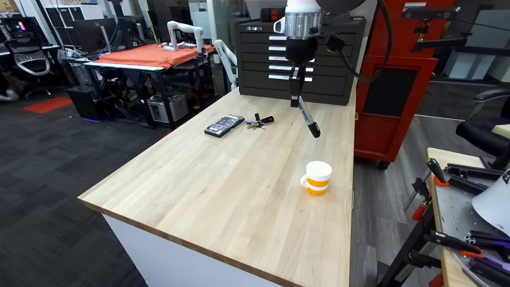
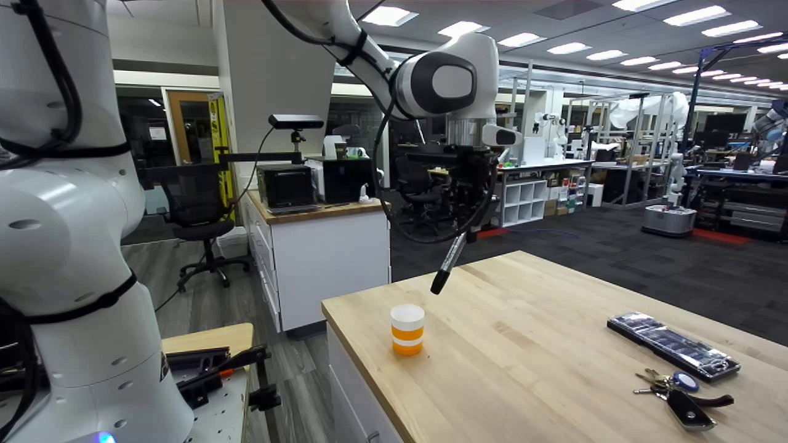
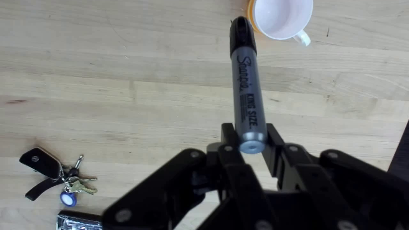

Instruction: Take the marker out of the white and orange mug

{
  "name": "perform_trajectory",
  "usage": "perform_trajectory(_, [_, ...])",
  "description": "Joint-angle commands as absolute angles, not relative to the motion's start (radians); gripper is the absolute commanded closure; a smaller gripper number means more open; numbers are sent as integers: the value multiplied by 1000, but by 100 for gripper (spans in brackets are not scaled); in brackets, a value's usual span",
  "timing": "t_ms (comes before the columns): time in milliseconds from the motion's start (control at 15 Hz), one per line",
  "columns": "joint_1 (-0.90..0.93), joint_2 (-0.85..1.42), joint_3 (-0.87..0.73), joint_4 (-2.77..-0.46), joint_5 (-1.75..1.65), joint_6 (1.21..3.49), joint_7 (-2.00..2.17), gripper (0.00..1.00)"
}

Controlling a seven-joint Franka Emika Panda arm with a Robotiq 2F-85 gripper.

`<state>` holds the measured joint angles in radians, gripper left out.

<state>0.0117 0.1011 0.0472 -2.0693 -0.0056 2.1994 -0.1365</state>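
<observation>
A flat, shiny-topped case (image 1: 224, 125) lies on the grained wooden table (image 1: 239, 175) near jumbled metal keys (image 1: 257, 122), a boxy dark tool chest (image 1: 255, 81) behind. The gripper (image 1: 295, 102) pinches the smooth grey marker (image 1: 306, 113), jaws only its thickness apart; it hangs tilted, black-capped end down, clear of the round white and orange mug (image 1: 317, 177). Farther right, a red cabinet (image 1: 382, 133).

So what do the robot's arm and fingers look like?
The arm is rounded and white, with black straps and a looping black cable. Near its end is a silvery band. The fingers are black and blocky, with round grey dots.
</observation>
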Motion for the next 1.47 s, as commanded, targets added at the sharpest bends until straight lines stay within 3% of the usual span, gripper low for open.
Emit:
perform_trajectory(0, [-1,119,21,-2066,-28,2189,-156,94])
perform_trajectory(733, [-51,316,6,-2055,-9,2284,-318,94])
perform_trajectory(800, [-55,335,8,-2047,-8,2285,-325,90])
perform_trajectory(867, [-57,351,6,-2037,-17,2282,-326,50])
perform_trajectory(933, [-60,362,7,-2033,-20,2287,-330,49])
perform_trajectory(1400, [-59,326,-1,-2040,-31,2289,-304,7])
